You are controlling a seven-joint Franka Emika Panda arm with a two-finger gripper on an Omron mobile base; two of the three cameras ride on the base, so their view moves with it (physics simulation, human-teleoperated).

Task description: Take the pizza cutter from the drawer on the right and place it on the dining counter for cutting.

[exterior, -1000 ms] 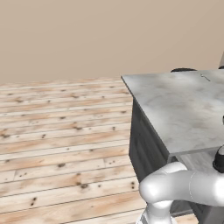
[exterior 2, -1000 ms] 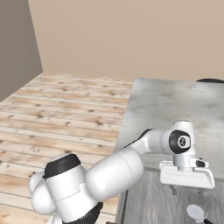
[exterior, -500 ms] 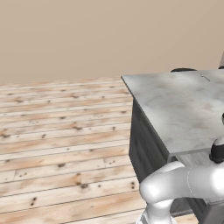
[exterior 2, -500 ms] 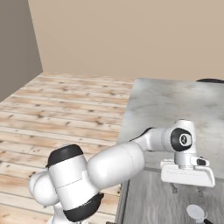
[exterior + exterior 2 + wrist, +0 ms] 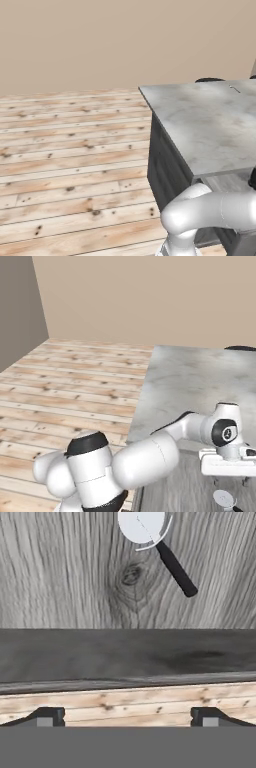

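The pizza cutter (image 5: 159, 547) lies flat on the grained grey floor of the open drawer (image 5: 60, 577), its round white blade (image 5: 142, 524) leading into a black handle. It also shows as a pale disc (image 5: 223, 499) below the hand. My gripper (image 5: 127, 718) hangs above the drawer's dark front wall, open, with nothing between its fingertips (image 5: 47, 717). In the right base view the gripper (image 5: 231, 481) hovers just over the drawer (image 5: 185, 491), short of the cutter. The dining counter (image 5: 195, 381) is the marbled slab behind the drawer, also seen as counter (image 5: 210, 125).
Light wooden floor (image 5: 70, 165) stretches left of the dark cabinet base (image 5: 167, 170). A beige wall (image 5: 150, 296) stands behind. Dark rounded objects (image 5: 209, 79) sit at the counter's far edge. My white arm (image 5: 150, 456) crosses the drawer's left side.
The hand has drifted slightly right and lower over the open drawer, with the arm's lower links turning. The jaws stay wide and the cutter has not moved.
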